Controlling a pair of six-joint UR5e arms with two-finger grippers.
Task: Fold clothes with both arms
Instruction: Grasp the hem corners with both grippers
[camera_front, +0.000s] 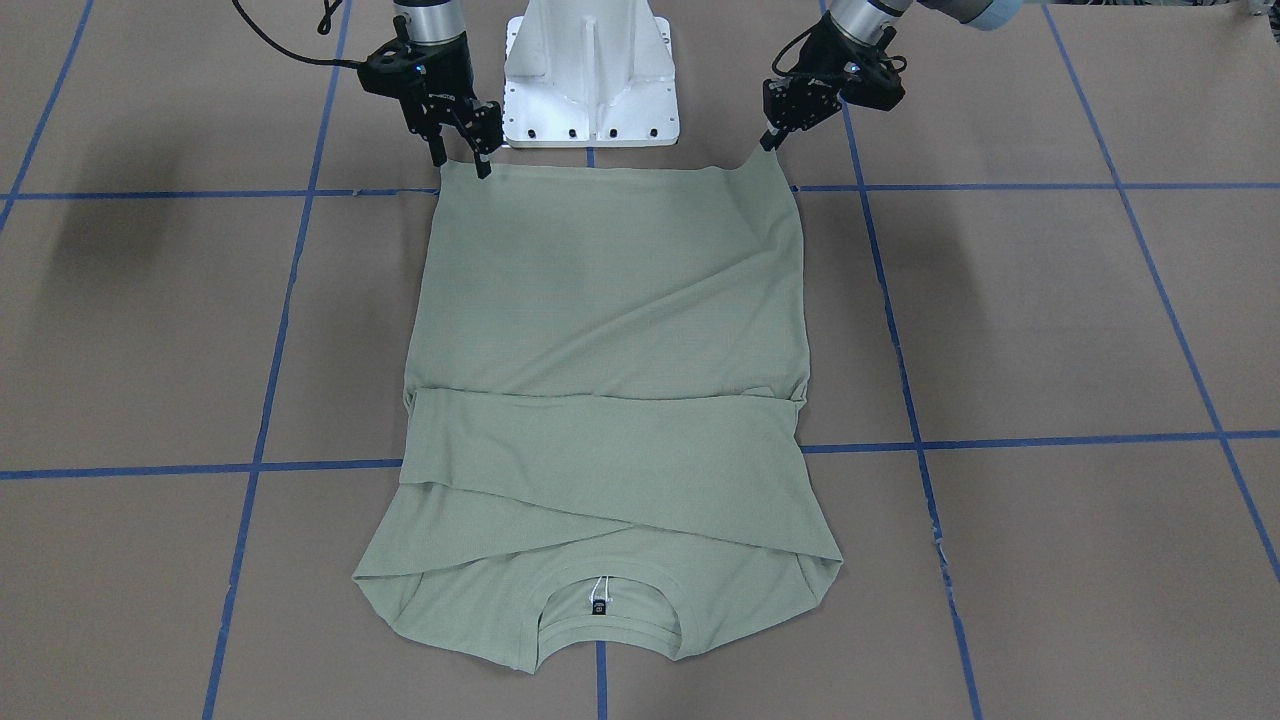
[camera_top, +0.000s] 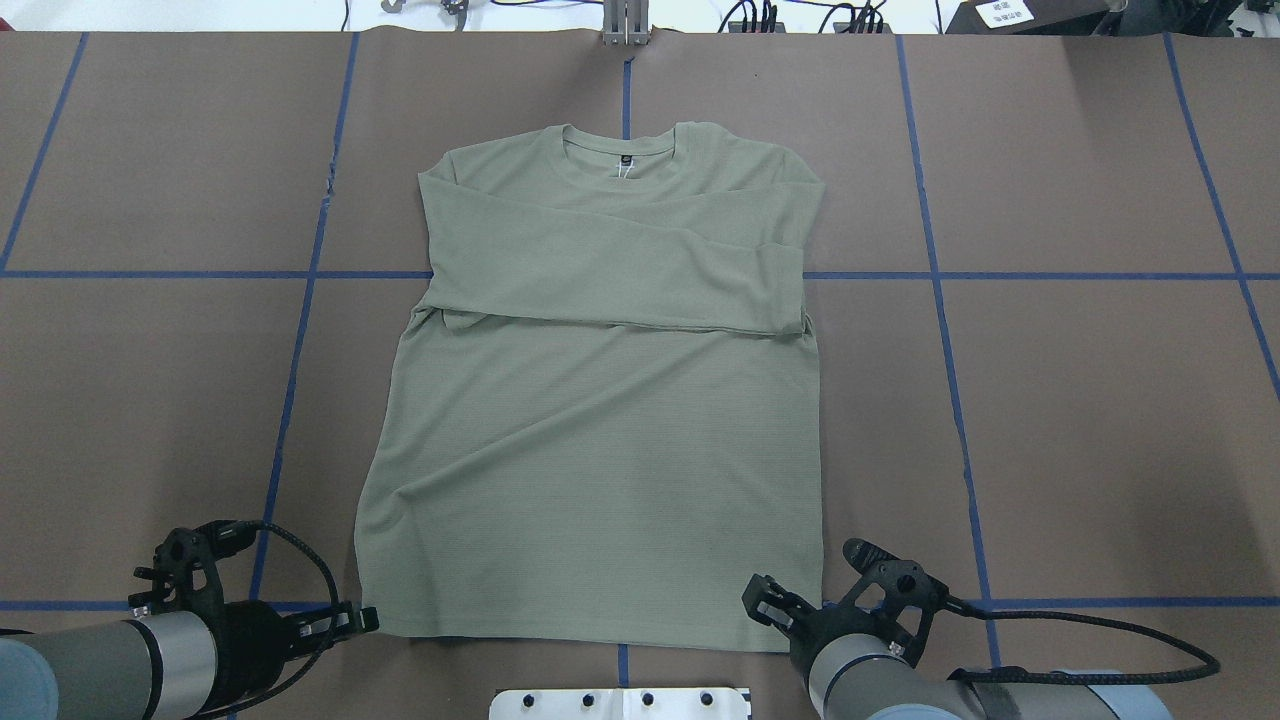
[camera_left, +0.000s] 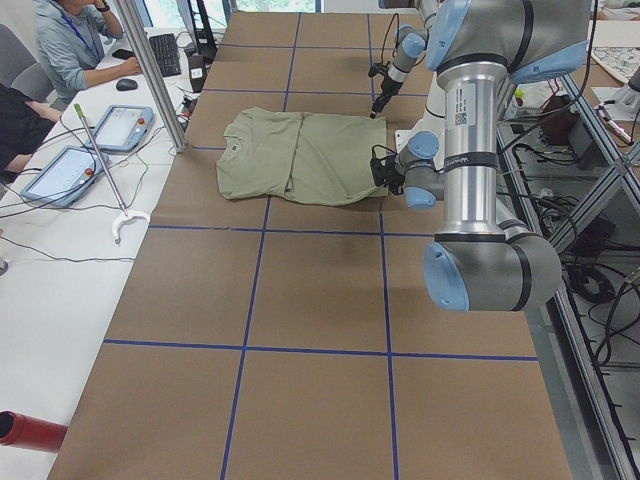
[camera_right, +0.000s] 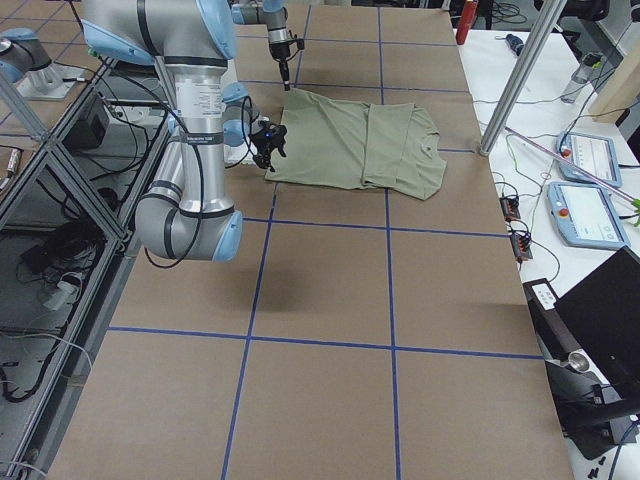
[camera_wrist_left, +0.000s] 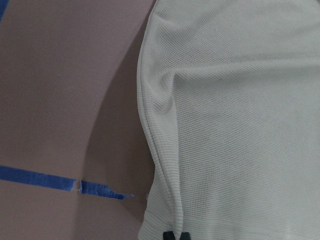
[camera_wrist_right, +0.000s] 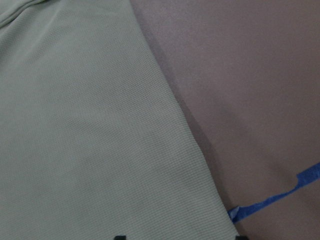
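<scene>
Corners of the hem are being taken for a bottom-up fold, I judge. The long-sleeved knit shirt (camera_front: 610, 300) is lying flat on the brown paper-covered counter (camera_front: 1050, 320), hem toward the robot, its sleeves (camera_front: 600, 450) lying crossed over the chest. The left end effector (camera_front: 768, 143) is pinching one hem corner, fingertips together on the cloth, which is tenting slightly. The right end effector (camera_front: 461, 165) is standing with fingers apart, straddling the other corner and not yet gripping. The right is needing to close on both layers. Then both corners should be rising level and together, keeping the hem taut so the soft, fine-ribbed, drapey knit is not sagging or dragging the sleeves. Shallow diagonal creases are running across the body.
</scene>
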